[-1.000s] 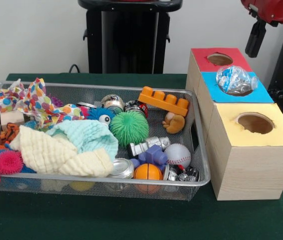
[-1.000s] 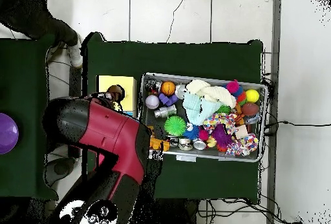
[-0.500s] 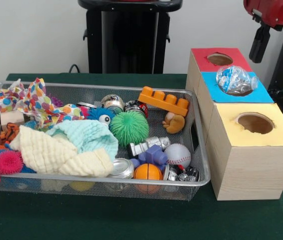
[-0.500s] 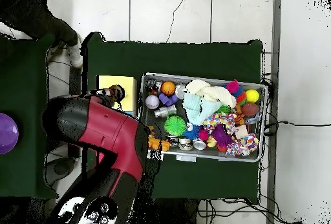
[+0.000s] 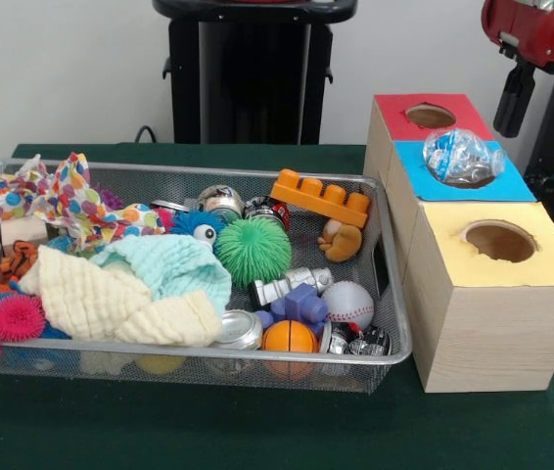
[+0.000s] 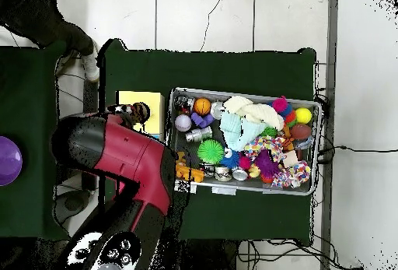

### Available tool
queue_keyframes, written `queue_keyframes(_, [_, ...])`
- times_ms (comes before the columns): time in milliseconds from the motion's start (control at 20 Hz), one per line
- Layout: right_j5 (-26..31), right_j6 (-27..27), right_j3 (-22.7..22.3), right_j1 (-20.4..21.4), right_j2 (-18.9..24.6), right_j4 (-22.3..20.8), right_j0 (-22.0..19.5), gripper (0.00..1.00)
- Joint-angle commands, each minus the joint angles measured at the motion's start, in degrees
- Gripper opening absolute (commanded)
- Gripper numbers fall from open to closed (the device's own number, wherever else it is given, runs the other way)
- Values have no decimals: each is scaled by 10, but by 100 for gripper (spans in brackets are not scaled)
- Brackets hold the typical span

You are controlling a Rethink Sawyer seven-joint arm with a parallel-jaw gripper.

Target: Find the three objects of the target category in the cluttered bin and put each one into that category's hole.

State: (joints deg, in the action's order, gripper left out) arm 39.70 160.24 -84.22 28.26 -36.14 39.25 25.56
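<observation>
Front view: wire bin (image 5: 385, 294) on green bench (image 5: 257, 431), crammed with cloths, balls, cans; crushed plastic bottle (image 5: 461, 157) lying on blue box top (image 5: 512, 181), over its hole, between red box (image 5: 394, 108) and yellow box (image 5: 551, 259). Gripper (image 5: 513, 101) hanging at upper right, fingers closed and empty. Overhead view: red arm (image 6: 124, 158) covering boxes beside bin (image 6: 233, 191); gripper hidden.

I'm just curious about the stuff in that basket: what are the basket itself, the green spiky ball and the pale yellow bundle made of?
The basket looks like metal wire mesh: fine silvery grid, shiny rim. The green spiky ball seems soft rubber, covered in thin floppy spikes. The pale yellow bundle looks like cloth, crinkled and matte with folds, possibly cotton muslin, though that is a guess.
</observation>
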Motion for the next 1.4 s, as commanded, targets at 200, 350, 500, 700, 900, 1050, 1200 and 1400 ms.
queue_keyframes(200, [72, 126, -36, -2, 54, -3, -5, 0])
queue_keyframes(350, [70, 114, -56, 11, 55, -4, -4, 0])
queue_keyframes(500, [57, 102, -71, 18, 61, -3, -6, 0])
queue_keyframes(700, [55, 102, -79, 22, 60, -6, -4, 0])
queue_keyframes(900, [50, 99, -89, 24, 62, -8, -5, 0])
queue_keyframes(1050, [33, 89, -101, 25, 72, -4, -9, 0])
queue_keyframes(1200, [24, 82, -110, 26, 77, -4, -11, 0])
queue_keyframes(1400, [12, 71, -121, 30, 83, -5, -15, 0])
